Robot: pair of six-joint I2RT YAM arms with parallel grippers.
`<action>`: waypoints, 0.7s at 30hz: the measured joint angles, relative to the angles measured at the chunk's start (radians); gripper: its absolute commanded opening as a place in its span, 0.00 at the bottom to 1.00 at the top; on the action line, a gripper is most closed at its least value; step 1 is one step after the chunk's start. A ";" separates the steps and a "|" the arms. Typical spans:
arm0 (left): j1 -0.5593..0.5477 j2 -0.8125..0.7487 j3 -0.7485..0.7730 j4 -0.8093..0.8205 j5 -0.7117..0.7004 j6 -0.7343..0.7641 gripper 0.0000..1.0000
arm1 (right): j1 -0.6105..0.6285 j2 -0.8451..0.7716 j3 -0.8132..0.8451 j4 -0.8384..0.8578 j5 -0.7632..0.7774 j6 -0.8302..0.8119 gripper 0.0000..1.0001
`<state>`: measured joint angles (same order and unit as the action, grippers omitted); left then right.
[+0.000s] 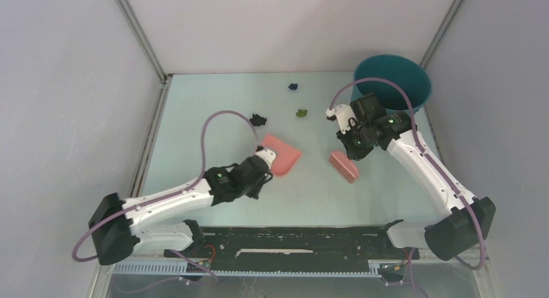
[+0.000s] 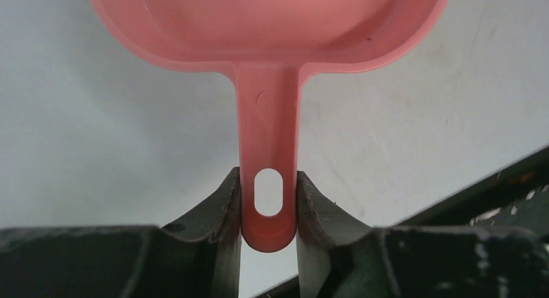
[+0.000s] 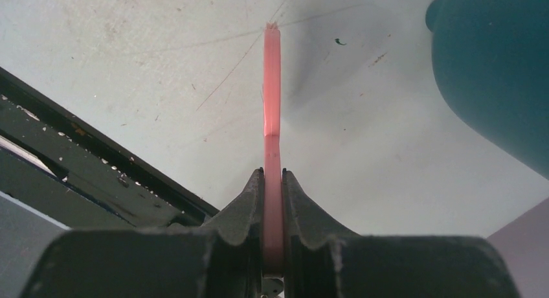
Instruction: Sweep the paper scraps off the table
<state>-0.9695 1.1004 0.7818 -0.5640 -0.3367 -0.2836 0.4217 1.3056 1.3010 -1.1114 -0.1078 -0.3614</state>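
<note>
Sweeping not yet finished, at a guess. Left to clear on the surface [image 1: 213,110]: three paper scraps [image 1: 301,113] toward the far edge, dark blue closest to that edge, green a little nearer the middle, black further left, all apart from both implements. Nothing visible inside the pink dustpan [image 1: 283,155]; cannot tell what the teal bin [image 1: 392,84] in the far right corner holds. Crumpled wads, so no long axis or heading to speak of. Dustpan handle pinched in left tool [image 2: 268,204], handle toward the near left corner, mouth apparently toward the far right. Pink hand brush [image 1: 344,166] clamped edge-on in right tool [image 3: 272,181], bristle head lying diagonally near the surface's middle, between dustpan and bin.
</note>
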 measured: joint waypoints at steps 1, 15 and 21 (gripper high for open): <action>-0.013 0.043 -0.040 0.000 0.040 -0.032 0.01 | -0.006 0.000 0.000 0.001 0.002 0.000 0.00; -0.114 0.200 -0.158 0.185 0.160 -0.119 0.44 | -0.076 -0.030 0.000 0.002 -0.011 0.000 0.00; -0.154 0.157 -0.262 0.312 0.110 -0.128 0.49 | -0.081 -0.034 -0.005 0.005 -0.026 0.000 0.00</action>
<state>-1.1233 1.2572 0.5201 -0.2516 -0.2268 -0.4114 0.3405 1.2713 1.2961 -1.1061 -0.1337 -0.3611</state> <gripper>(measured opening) 0.473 0.168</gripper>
